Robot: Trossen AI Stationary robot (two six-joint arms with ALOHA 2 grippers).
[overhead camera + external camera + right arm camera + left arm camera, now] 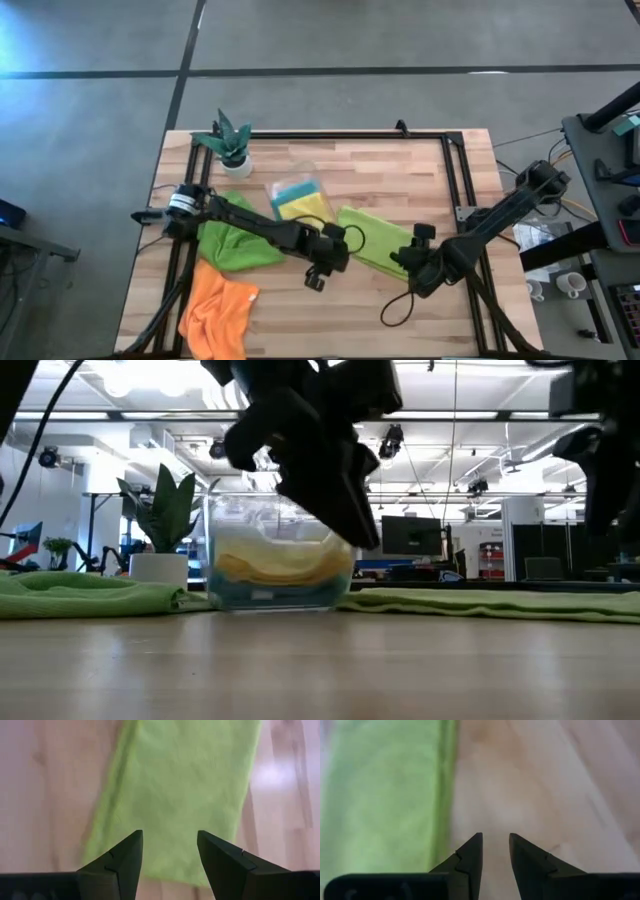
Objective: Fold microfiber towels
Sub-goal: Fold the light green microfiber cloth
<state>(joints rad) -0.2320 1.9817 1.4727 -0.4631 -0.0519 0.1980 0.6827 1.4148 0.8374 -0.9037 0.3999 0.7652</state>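
A lime green towel [372,238] lies flat on the wooden table as a long strip, right of centre; it also shows in the left wrist view [385,795] and the right wrist view [185,785]. My left gripper [495,840] hovers over bare wood just beside the towel's edge, its fingers a narrow gap apart with nothing between them. My right gripper [170,837] hangs open above the towel's near-right end and holds nothing. A darker green towel [235,245] lies bunched at the left, under my left arm. An orange towel [218,315] lies crumpled at the near left.
A clear plastic bin [298,197] holding a yellow and a blue towel stands behind the table's middle. A small potted plant [232,142] stands at the far left. A black frame rail [465,190] runs along the table's edges. Bare wood lies near the front centre.
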